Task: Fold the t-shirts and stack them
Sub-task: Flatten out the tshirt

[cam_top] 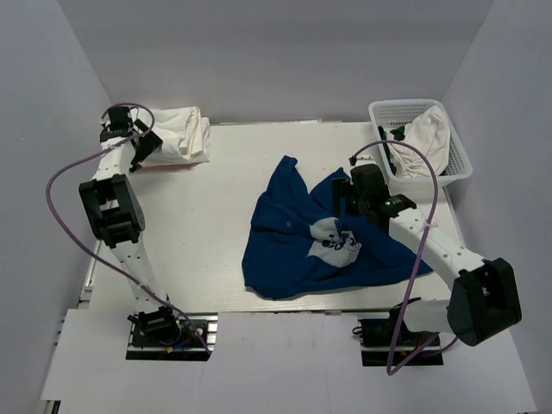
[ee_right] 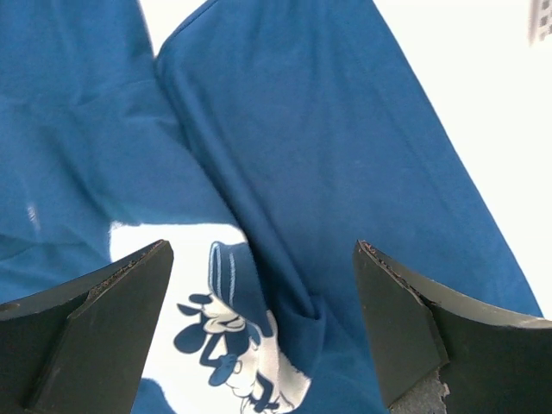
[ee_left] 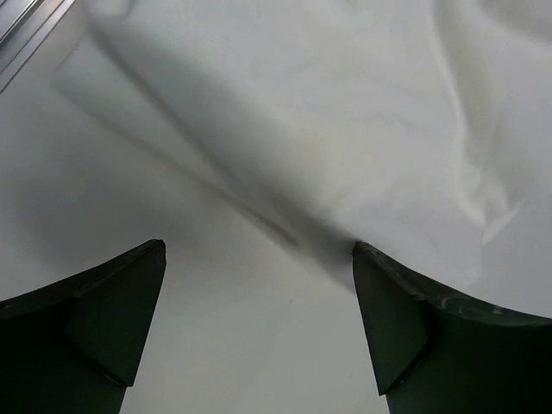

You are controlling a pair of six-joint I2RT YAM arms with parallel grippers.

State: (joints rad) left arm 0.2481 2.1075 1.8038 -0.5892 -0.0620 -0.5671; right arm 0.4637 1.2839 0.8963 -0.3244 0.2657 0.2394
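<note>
A dark navy t-shirt (cam_top: pixel 293 246) lies crumpled and spread out mid-table, its pale cartoon print (cam_top: pixel 336 243) facing up. My right gripper (cam_top: pixel 339 207) hovers open just above it; in the right wrist view the jaws (ee_right: pixel 263 246) stand wide over a fold of the navy t-shirt (ee_right: pixel 328 129) beside the print (ee_right: pixel 224 336). A folded white t-shirt (cam_top: pixel 183 134) rests at the far left corner. My left gripper (cam_top: pixel 145 147) is open at its near edge, holding nothing; the left wrist view shows its jaws (ee_left: pixel 259 246) apart before the white cloth (ee_left: pixel 362 103).
A white lattice basket (cam_top: pixel 381 110) stands at the far right corner with a white t-shirt (cam_top: pixel 429 134) bunched inside. Purple cables loop off both arms. The table's left edge rail (ee_left: pixel 26 30) runs close to the left gripper.
</note>
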